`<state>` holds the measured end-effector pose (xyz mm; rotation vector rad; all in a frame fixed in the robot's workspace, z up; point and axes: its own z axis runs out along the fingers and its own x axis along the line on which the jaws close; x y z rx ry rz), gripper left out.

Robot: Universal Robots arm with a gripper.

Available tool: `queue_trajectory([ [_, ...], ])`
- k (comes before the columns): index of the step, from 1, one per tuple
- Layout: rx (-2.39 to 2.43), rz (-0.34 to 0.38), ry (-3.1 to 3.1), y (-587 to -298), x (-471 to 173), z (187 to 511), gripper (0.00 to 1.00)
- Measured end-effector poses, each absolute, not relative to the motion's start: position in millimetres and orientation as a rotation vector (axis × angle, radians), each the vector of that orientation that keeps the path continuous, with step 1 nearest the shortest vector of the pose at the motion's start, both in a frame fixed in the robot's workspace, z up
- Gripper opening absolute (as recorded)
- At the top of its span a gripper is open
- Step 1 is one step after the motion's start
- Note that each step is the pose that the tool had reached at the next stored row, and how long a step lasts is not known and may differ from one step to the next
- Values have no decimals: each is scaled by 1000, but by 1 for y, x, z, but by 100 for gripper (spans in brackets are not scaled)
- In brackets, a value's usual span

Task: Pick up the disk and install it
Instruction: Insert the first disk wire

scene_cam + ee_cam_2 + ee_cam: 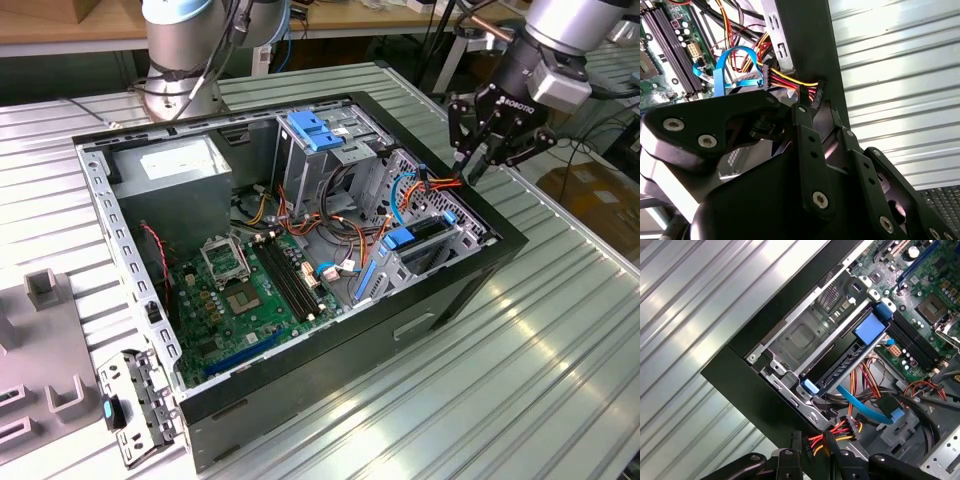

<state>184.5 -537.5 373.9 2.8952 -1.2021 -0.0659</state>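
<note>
Exterior view, starting from its left: grey holders (45, 290) sit on the ribbed table (560, 350). Next comes the open computer case (330, 345), lying on its side with the power supply (175, 165) and the green board (240, 290) exposed. Further toward the exterior view's right, a blue bracket (315, 130) lies on top of the upper bay (345, 165). Below it I see the disk (402, 238) sitting in the drive cage (450, 250) at the case's right end, its blue tab facing the board and well apart from the bracket.

The gripper (470, 168) hangs just above the case's right wall, near the cage and apart from the disk. It points almost straight down. The wrist (550, 60) rises from it toward the upper right corner.

In the first wrist view a bundle of red, orange and yellow wires (832, 437) lies just ahead of the gripper. The gripper is partly open, but I cannot tell whether it touches the wires.
</note>
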Motion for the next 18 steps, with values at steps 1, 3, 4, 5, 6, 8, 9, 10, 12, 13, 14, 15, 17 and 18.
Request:
queue_trajectory([
  [1, 2902, -57, -1192, -537, 184, 373, 31],
  [3, 2914, -40, -1170, -535, 184, 373, 31],
  [4, 2930, -36, -1130, -534, 185, 372, 31],
  [5, 2940, -36, -1102, -534, 185, 372, 31],
  [6, 2953, -36, -1067, -534, 184, 371, 31],
  [8, 2998, -36, -927, -534, 184, 367, 31],
  [9, 3000, -36, -920, -534, 184, 367, 31],
  [10, 3000, -36, -920, -534, 184, 367, 31],
  [12, 3001, -36, -919, -534, 184, 367, 24],
  [13, 3001, -36, -918, -534, 184, 367, 24],
  [14, 3001, -36, -917, -534, 184, 367, 17],
  [15, 3002, -36, -917, -534, 184, 370, 17],
  [17, 3001, -35, -916, -534, 184, 378, 16],
  [18, 2999, -35, -916, -534, 184, 379, 16],
])
